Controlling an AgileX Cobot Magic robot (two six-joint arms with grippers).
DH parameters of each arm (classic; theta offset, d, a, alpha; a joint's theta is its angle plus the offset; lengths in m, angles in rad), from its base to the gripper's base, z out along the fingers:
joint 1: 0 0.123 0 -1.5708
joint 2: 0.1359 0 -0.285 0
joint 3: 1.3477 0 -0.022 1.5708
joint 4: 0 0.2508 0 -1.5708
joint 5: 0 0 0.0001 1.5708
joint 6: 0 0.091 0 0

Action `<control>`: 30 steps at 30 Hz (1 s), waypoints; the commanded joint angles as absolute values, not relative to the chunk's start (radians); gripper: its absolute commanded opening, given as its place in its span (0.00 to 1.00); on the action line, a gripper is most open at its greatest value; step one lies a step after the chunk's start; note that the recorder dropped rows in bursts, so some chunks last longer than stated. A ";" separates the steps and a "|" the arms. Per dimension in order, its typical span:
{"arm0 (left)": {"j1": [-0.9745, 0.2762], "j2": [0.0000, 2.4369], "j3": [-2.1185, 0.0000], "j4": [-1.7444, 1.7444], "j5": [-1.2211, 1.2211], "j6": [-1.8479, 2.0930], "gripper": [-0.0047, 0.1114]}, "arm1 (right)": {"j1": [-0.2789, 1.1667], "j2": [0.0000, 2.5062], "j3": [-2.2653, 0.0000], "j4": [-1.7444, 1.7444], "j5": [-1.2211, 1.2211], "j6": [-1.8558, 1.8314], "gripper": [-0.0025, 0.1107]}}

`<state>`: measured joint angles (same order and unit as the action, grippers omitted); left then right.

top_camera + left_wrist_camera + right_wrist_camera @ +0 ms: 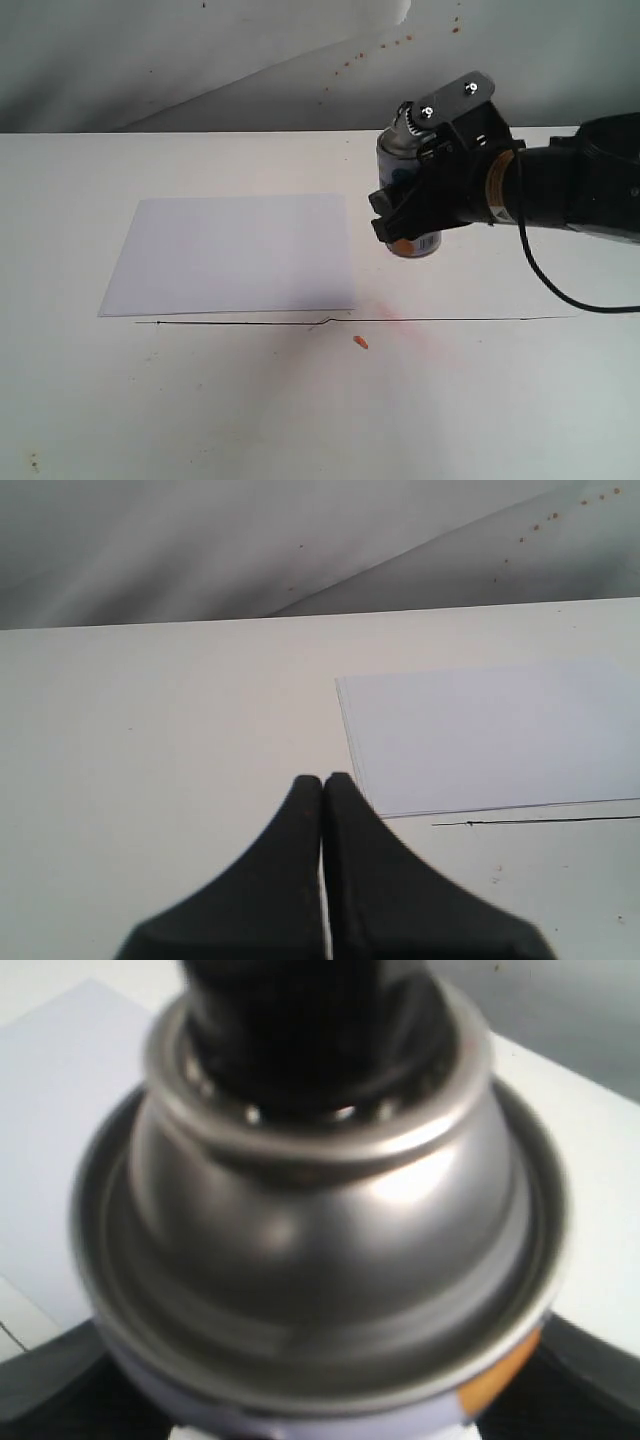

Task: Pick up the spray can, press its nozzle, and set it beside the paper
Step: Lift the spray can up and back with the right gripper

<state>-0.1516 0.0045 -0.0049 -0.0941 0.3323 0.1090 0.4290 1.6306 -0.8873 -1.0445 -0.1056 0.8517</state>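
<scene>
The spray can [395, 165] is held up off the white table, just right of the paper [235, 252]; its orange base band shows below the gripper. My right gripper [400, 212] reaches in from the right and is shut on the can's body. In the right wrist view the silver shoulder of the spray can [320, 1230] fills the picture, with the black nozzle [300, 1020] on top and dark fingers [50, 1385] against its sides. My left gripper [323, 780] hangs shut and holds nothing, near a corner of the paper [490, 735].
A thin black line [450, 320] runs across the table along the paper's near edge. An orange speck [361, 343] and a faint reddish stain lie near it. A grey backdrop with rust-coloured spots [350, 60] rises behind. A black cable [560, 290] loops under the right arm.
</scene>
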 commanded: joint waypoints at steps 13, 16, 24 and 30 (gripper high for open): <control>-0.150 0.000 0.000 -0.094 0.318 0.108 0.04 | 0.429 1.614 -0.934 -1.450 -0.217 0.864 0.02; -0.150 0.000 0.000 -0.094 0.318 0.108 0.04 | 0.429 1.614 -0.934 -1.449 -0.217 0.866 0.02; -0.150 0.000 0.000 -0.094 0.318 0.108 0.04 | 0.429 1.614 -0.934 -1.440 -0.260 0.879 0.02; -0.150 0.000 0.000 -0.094 0.318 0.108 0.04 | 0.429 1.625 -0.934 -1.230 -0.257 0.840 0.02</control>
<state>-0.1516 0.0045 -0.0049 -0.0941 0.3323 0.1090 0.4290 1.6306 -0.9203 -1.3586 -0.2424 0.8671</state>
